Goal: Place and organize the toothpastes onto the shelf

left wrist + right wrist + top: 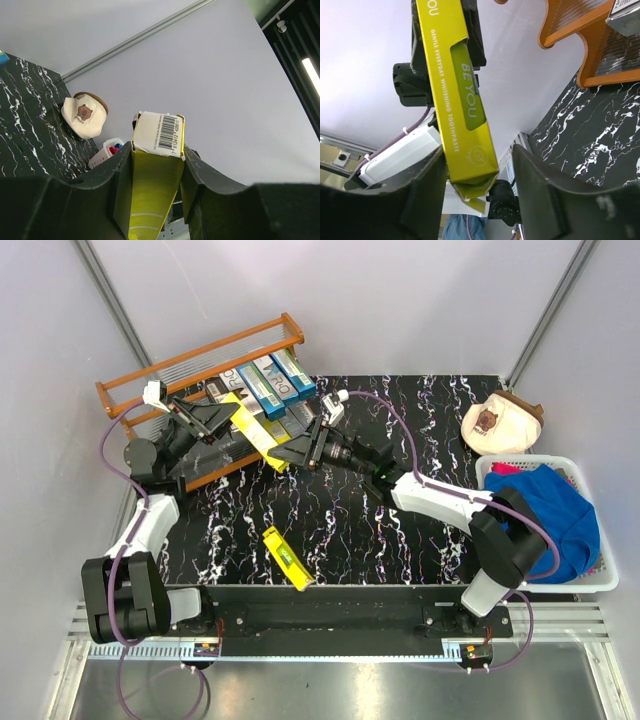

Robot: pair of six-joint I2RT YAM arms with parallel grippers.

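My left gripper (pixel 228 418) is shut on one end of a bright yellow toothpaste carton (pixel 256 433) and holds it in the air in front of the orange-brown shelf (pixel 200 348). In the left wrist view the carton (pixel 155 190) is clamped between both fingers. My right gripper (pixel 284 455) is open around the carton's other end. In the right wrist view the carton (pixel 460 115) rests against one finger, with a gap to the other. Several blue-teal and silver cartons (pixel 272 380) lie on the shelf. A second yellow carton (pixel 285 558) lies on the table near the front edge.
A white basket (pixel 598 575) with blue cloth stands at the right edge. A beige cap (pixel 500 425) lies behind it and also shows in the left wrist view (pixel 82 116). The shelf's end (pixel 600 55) is close to my right gripper.
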